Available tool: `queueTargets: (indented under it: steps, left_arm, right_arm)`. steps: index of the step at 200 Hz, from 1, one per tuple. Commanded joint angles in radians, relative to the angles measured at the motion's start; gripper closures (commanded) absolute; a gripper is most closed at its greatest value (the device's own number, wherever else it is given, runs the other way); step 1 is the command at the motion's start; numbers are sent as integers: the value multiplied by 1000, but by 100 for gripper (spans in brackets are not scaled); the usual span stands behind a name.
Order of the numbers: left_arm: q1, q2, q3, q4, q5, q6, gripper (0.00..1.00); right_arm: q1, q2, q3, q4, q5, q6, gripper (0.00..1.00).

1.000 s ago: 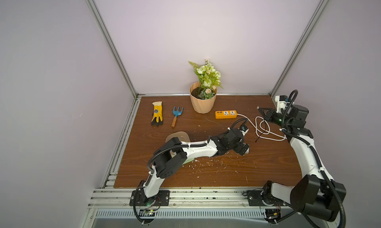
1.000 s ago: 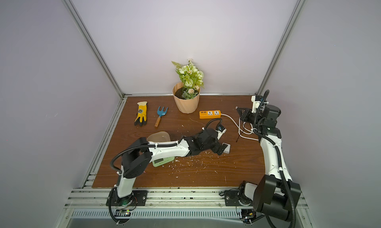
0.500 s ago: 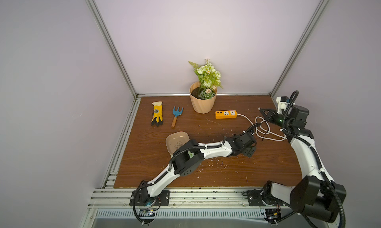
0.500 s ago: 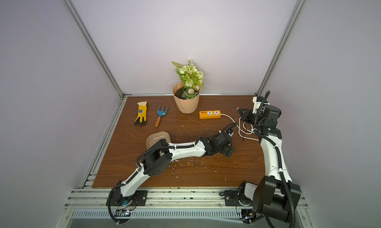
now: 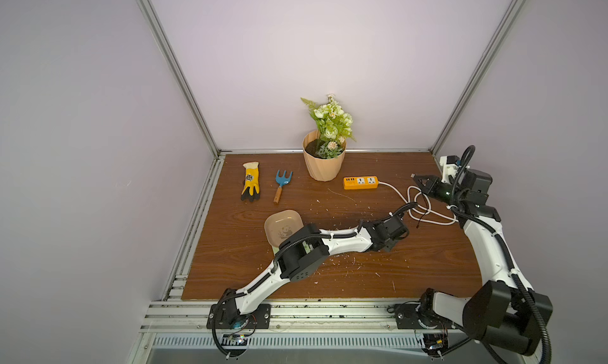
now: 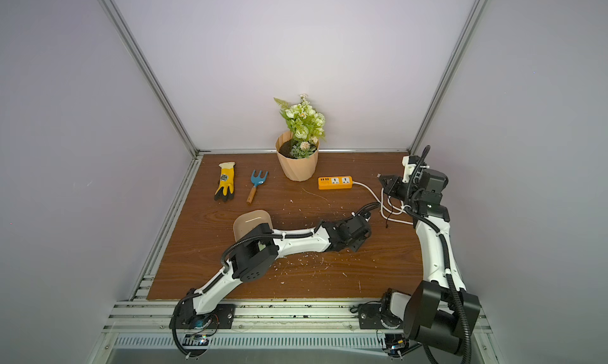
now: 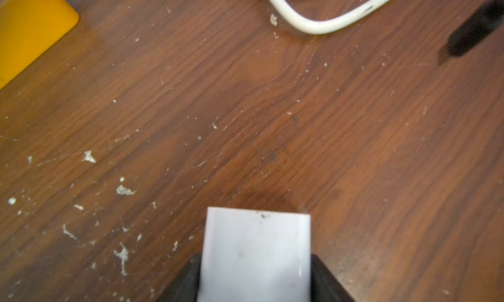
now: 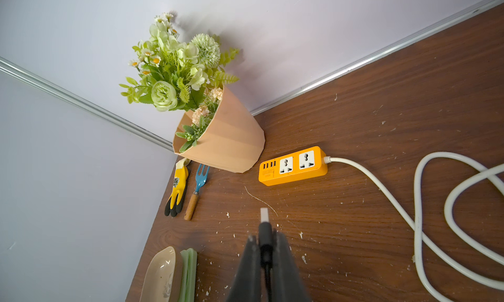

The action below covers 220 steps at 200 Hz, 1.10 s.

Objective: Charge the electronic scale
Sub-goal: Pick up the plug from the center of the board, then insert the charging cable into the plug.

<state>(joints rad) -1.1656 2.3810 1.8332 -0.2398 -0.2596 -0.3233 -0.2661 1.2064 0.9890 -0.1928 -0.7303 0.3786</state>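
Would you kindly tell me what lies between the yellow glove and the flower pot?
A blue hand fork with a wooden handle lies between the glove and the pot, touching neither, as both top views show.

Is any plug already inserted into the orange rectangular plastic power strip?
No: in the right wrist view the orange power strip shows both white sockets and its small ports free; only its own white cord leaves it.
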Motion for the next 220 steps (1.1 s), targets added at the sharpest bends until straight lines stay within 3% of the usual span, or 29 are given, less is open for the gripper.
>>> queueTargets:
  steps: [1,56,86,125,160,220]
  left_arm:
    - [7,-101,-91,56,3,98,51]
    - [186,-557,-620,493,249,426,59]
    - [313,-791,-849,677,434,615,58]
    - [426,-1011,-1105,958,573,886,62]
    - [449,-1074,-1133,929,574,1022,61]
    - [455,-1140,-1171,953,613,1040,64]
  right_arm:
    - [2,5,31,14,-73,-22,100]
    - [161,12,27,17,-226,-40,100]
    - [294,27,48,21,-311,-78,100]
    - [434,50,98,-11,-384,-171,100]
    - [553,78,148,-80,-397,-271,100]
    - [641,125,191,-178,-332,-392,100]
